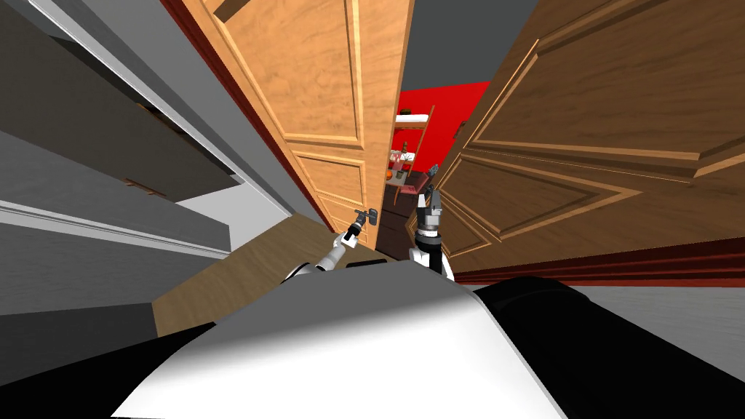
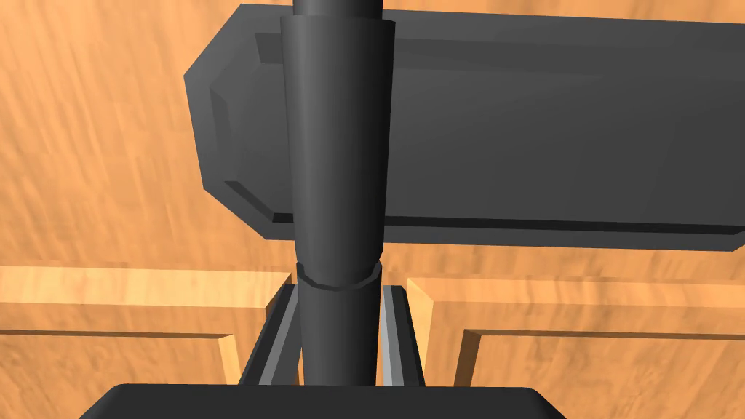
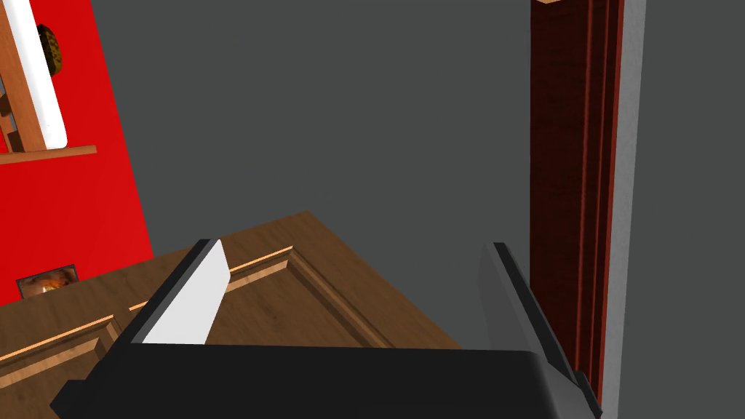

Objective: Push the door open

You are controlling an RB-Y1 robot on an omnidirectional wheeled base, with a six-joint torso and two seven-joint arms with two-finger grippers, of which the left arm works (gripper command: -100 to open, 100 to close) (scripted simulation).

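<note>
The left gripper [image 1: 367, 214] has its fingers clamped on the sides of the dark lever handle [image 2: 338, 182] of the light wooden door [image 1: 320, 87] — ajar, left of a narrow gap showing a red wall [image 1: 444, 109]. The right gripper [image 1: 431, 196] hangs in that gap beside a darker wooden door [image 1: 582, 145] — fingers spread, holding nothing.

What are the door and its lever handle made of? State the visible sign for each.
Door: wood, by its orange-brown streaked grain and raised panel mouldings; the light sheen suggests varnish. Lever handle and backplate: plain dark grey, smooth, with soft highlights and no grain; probably metal with a matte finish, though painted plastic would look alike.
</note>
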